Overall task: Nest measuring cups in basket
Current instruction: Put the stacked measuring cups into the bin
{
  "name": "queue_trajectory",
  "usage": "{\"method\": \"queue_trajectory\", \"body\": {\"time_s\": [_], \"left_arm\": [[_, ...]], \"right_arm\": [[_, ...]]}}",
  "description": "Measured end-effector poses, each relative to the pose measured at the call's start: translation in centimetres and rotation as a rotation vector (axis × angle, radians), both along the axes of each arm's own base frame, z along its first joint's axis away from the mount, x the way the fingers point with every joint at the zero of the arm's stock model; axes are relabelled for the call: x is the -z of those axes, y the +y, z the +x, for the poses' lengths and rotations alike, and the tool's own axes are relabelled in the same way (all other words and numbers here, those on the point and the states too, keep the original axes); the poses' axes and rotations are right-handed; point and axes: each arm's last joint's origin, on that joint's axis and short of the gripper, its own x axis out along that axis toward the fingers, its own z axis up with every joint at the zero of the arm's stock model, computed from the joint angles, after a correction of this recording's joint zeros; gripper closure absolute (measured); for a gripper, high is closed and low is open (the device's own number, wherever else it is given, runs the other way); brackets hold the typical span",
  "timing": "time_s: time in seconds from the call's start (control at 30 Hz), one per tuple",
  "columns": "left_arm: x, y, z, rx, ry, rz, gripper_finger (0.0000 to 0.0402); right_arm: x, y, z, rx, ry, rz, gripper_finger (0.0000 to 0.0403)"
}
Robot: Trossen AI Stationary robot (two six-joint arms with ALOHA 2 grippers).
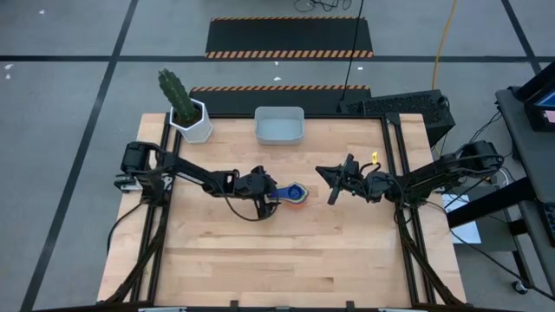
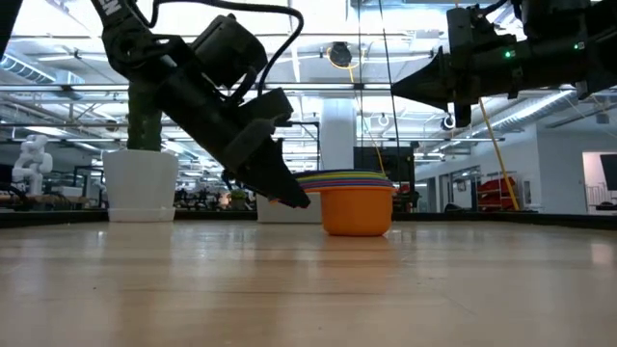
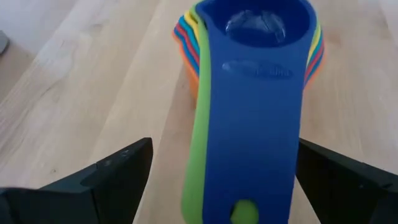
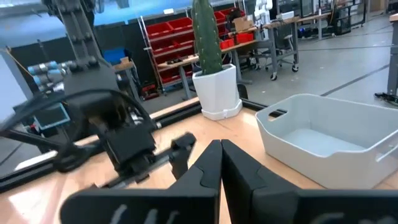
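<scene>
One nested cup stack [image 1: 296, 196] mid-table; left gripper [image 3: 217, 180] spread astride handles for pickup, right gripper [image 1: 332, 192] clenched empty; basket [image 1: 279, 126] far.

The measuring cups [image 1: 295, 196] sit nested upright mid-desk, orange outermost, dark blue innermost, handles stacked toward my left arm. The pale basket [image 1: 279, 126] stands apart, holding none.

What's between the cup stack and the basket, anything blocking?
Nothing visible. Bare table lies between the nested measuring cups and the basket. The cactus pot stands off to the side. The open left gripper straddles the stack's handles; the shut right gripper waits beside the route.
</scene>
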Motion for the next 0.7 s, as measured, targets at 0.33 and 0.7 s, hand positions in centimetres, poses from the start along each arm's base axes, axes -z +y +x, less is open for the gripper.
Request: {"method": "queue_trajectory", "body": {"time_s": [0.33, 0.7], "left_arm": [[-0.1, -0.7, 0.2, 0.002, -0.035, 0.027, 0.0125], [-0.2, -1.3, 0.3, 0.030, -0.049, 0.049, 0.0222]], "right_arm": [[-0.3, 0.0, -0.1, 0.000, -0.004, -0.033, 0.0403], [-0.3, 0.0, -0.1, 0.001, -0.005, -0.037, 0.0403]]}}
